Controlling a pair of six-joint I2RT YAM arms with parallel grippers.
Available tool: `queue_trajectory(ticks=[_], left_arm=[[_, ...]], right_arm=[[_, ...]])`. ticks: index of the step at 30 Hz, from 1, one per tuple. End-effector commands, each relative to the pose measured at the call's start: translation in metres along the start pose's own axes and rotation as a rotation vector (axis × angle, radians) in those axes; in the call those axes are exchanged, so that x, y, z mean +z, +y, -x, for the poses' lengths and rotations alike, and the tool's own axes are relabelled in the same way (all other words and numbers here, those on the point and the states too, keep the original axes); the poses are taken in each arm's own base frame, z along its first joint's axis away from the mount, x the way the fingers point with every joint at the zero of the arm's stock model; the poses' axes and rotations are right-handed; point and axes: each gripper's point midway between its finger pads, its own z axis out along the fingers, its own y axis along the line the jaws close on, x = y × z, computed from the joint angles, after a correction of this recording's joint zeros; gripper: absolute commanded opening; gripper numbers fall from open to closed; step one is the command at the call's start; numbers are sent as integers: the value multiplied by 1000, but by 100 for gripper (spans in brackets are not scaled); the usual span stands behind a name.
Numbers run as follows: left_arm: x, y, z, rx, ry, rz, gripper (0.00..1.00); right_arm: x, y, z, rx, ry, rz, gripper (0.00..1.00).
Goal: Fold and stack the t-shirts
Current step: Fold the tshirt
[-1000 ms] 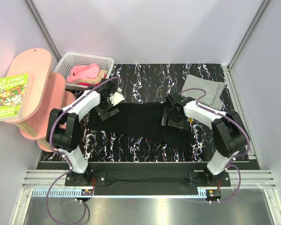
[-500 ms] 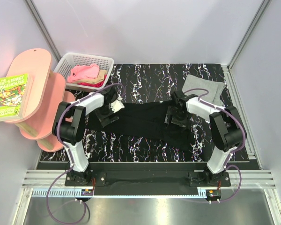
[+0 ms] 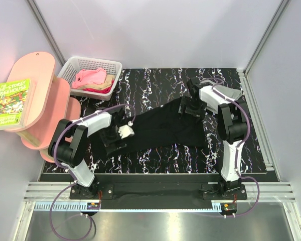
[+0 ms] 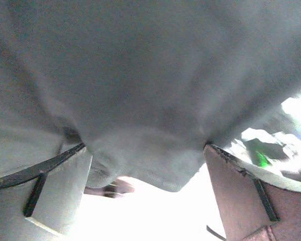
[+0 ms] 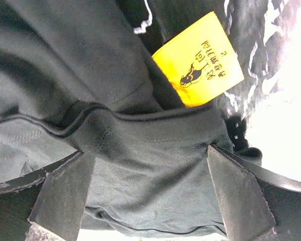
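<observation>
A black t-shirt (image 3: 160, 128) stretches in a slanted band across the marbled table, from near left to far right. My left gripper (image 3: 116, 137) is open at its near-left end. In the left wrist view the cloth (image 4: 150, 90) fills the frame and bunches between the fingers (image 4: 60, 186), around the gripper (image 4: 145, 150). My right gripper (image 3: 192, 106) is open at the far-right end. The right wrist view shows dark cloth (image 5: 140, 170) with a yellow label (image 5: 198, 60) in the gripper (image 5: 145, 150). A light grey t-shirt (image 3: 235, 96) lies at the far right, partly under the right arm.
A white basket (image 3: 93, 61) at the far left holds pink (image 3: 90, 77), tan and red shirts. A pink shelf (image 3: 37, 75) with a green book (image 3: 10, 103) stands left of the table. Grey walls close in the back and sides.
The left gripper has pulled its end of the black shirt nearer. The right gripper has moved its end farther back and right, so the shirt now lies slanted.
</observation>
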Motion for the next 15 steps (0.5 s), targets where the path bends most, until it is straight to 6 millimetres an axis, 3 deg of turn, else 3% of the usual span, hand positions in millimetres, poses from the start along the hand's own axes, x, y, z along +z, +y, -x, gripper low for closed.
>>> queue_trajectory(ticks=[1, 7, 11, 15], left_arm=[[-17, -44, -9, 34, -16, -186, 99], [-38, -99, -4, 128, -5, -409, 99], [-41, -112, 3, 150, -4, -444, 99], [-42, -118, 4, 150, -11, -459, 99]], right_arm=[[1, 6, 24, -24, -23, -11, 100], [13, 34, 46, -20, -16, 73, 100], [26, 53, 75, -51, -37, 102, 100], [25, 69, 97, -87, -61, 132, 100]])
